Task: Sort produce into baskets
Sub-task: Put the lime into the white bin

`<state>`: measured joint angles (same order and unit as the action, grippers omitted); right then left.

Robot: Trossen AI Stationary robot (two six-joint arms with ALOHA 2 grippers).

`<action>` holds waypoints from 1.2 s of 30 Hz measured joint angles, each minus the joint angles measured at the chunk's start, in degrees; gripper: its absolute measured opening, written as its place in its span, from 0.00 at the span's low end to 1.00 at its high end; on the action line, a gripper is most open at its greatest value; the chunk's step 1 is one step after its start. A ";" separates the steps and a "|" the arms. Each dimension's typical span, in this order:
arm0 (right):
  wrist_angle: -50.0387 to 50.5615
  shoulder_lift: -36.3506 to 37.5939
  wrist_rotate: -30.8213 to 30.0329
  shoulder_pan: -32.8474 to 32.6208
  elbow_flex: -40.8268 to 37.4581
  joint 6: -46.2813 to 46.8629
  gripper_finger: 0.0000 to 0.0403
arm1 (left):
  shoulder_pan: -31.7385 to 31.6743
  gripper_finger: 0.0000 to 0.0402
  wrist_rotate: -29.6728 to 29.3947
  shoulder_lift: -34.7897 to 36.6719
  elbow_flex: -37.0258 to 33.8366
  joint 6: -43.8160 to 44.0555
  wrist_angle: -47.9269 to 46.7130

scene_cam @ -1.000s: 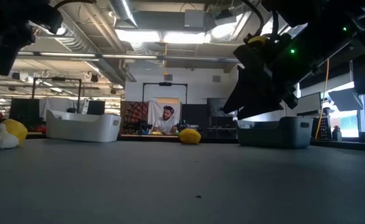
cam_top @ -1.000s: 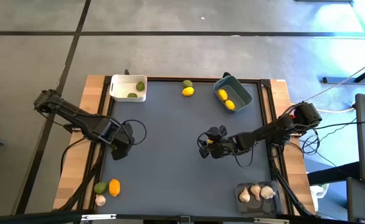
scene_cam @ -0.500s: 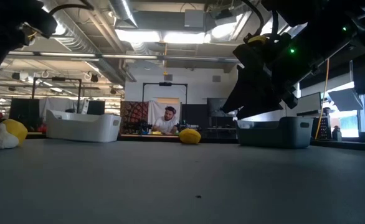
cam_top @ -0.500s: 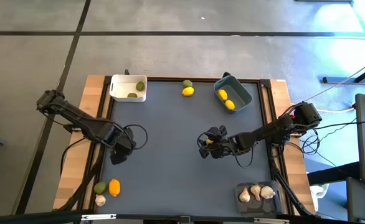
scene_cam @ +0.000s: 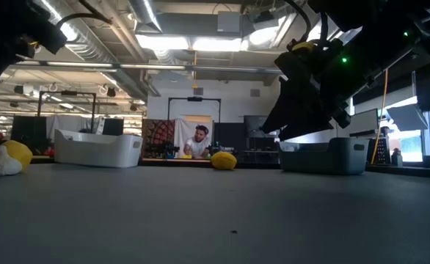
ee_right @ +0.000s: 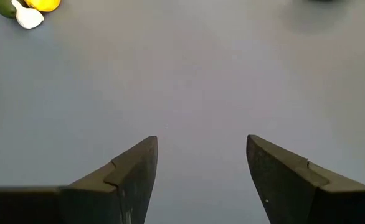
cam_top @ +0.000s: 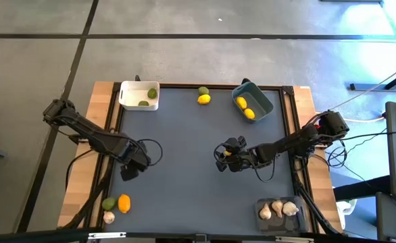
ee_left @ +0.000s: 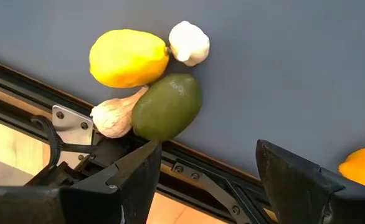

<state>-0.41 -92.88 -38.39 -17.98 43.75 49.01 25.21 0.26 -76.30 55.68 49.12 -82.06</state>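
High view: left arm reaches in from the table's left edge, left gripper [cam_top: 128, 170] low over the mat | right gripper [cam_top: 223, 159] parked mid-table | ahead of left gripper: lemon [ee_left: 128, 58], green fruit [ee_left: 167, 107], two garlic bulbs [ee_left: 189, 42] clustered, touching | both grippers' fingers spread wide, empty, touching nothing

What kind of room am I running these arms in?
Probably a large open lab or workshop: exposed ceiling ducts and strip lights overhead, a person seated at a desk beyond the table.
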 joint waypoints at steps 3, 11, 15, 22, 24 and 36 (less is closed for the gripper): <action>0.00 0.00 0.00 0.00 0.00 0.00 0.60 | 0.00 0.63 -0.50 -1.43 0.00 -1.84 -1.31; 0.00 0.00 -0.17 0.00 0.00 0.00 0.60 | -0.25 0.63 -3.92 -6.10 -0.02 -6.66 -3.23; -0.06 -0.02 -0.19 0.00 0.00 0.02 0.60 | -1.59 0.63 -4.02 -6.92 -2.73 -8.71 -2.54; -0.13 -0.01 -0.20 0.00 0.00 0.04 0.60 | -3.94 0.63 -2.86 -6.92 -8.43 -12.19 2.16; -0.15 -0.02 -0.21 0.00 0.00 0.04 0.60 | -4.34 0.63 -2.87 -6.92 -9.62 -13.18 3.78; -1.44 -0.01 -0.54 0.00 0.01 0.00 0.60 | -6.20 0.63 -2.27 -6.97 -15.32 -18.03 12.35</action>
<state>-1.85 -92.89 -38.93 -17.98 43.75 49.01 19.01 -2.01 -83.26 40.36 31.08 -69.71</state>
